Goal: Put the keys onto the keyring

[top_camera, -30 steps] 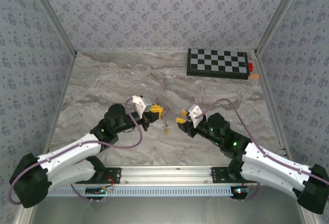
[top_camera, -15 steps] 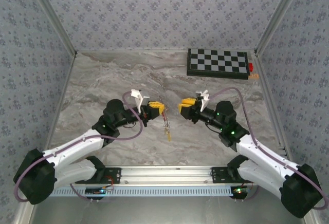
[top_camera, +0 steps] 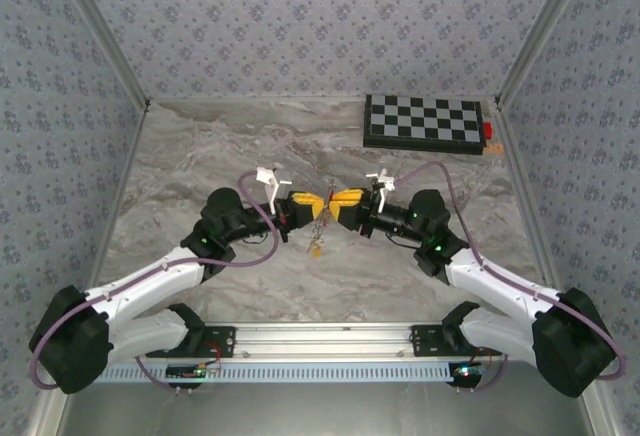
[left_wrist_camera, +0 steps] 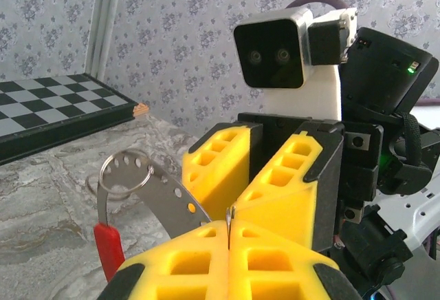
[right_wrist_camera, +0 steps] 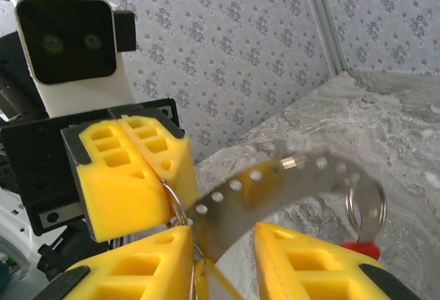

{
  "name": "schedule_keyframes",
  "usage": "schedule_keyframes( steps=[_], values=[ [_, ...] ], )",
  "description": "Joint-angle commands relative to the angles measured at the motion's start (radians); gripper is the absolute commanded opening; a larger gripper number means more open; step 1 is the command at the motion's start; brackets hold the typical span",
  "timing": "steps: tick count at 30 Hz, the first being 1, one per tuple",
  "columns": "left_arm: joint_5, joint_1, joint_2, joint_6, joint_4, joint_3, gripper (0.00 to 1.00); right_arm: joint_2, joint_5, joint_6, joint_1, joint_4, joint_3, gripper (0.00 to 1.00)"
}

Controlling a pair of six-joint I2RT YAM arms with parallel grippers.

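Principally, the hazard lay in the slender hold. The left gripper (left_wrist_camera: 229, 234), its yellow fingers clenched tip to tip, pinched only a thin grey wire loop (right_wrist_camera: 177, 200) at its very tips. The right gripper (right_wrist_camera: 223, 232) faced it almost nose to nose with its jaws partly apart. The keyring (right_wrist_camera: 275, 183), a curved grey perforated metal band with a bright red end (left_wrist_camera: 110, 248), passed between the right gripper's fingers. No firm clamp on the band could be confirmed.

In my judgement, jaws shutting on the band edge-on would twist it and drag the loop out of the left pinch, dropping the whole assembly. Any advance also risked a fingertip collision, as the two sets of tips stood just beside each other.

The band's long axis ran sideways from the meeting fingertips, out past one finger of the right gripper. It rose slightly before curving over, and its red end pointed downward. A small steel split ring (left_wrist_camera: 127, 170) sat through a hole near that outer end. What were likely the keys (top_camera: 317, 246), a small tan-yellow cluster, hung just below both grippers. They were too small to tell whether they were threaded.
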Motion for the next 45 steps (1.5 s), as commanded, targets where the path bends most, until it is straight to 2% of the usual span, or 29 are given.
schedule_keyframes(
  steps=[1,6,11,18,24,36,45],
  values=[
    [0.028,0.002,0.002,-0.017,0.050,0.031,0.00,0.008,-0.022,-0.001,0.005,0.051,0.045,0.29],
    [0.029,0.002,0.001,-0.015,0.050,0.032,0.00,0.033,-0.053,0.000,0.005,0.049,0.062,0.26],
    [0.024,0.001,-0.004,-0.010,0.042,0.031,0.00,0.041,-0.059,0.003,0.005,0.057,0.055,0.30],
    [0.004,0.000,-0.021,-0.004,0.030,0.025,0.00,-0.017,0.012,0.009,-0.009,0.078,0.007,0.32],
    [0.000,0.001,-0.021,-0.003,0.030,0.025,0.00,-0.008,-0.036,0.012,-0.001,0.083,0.015,0.36],
    [0.003,0.000,-0.038,-0.002,0.025,0.021,0.00,0.056,-0.069,0.006,0.008,0.064,0.049,0.36],
    [0.010,-0.001,-0.026,0.001,0.025,0.023,0.00,0.074,-0.104,0.002,0.012,0.084,0.069,0.26]
  ],
)
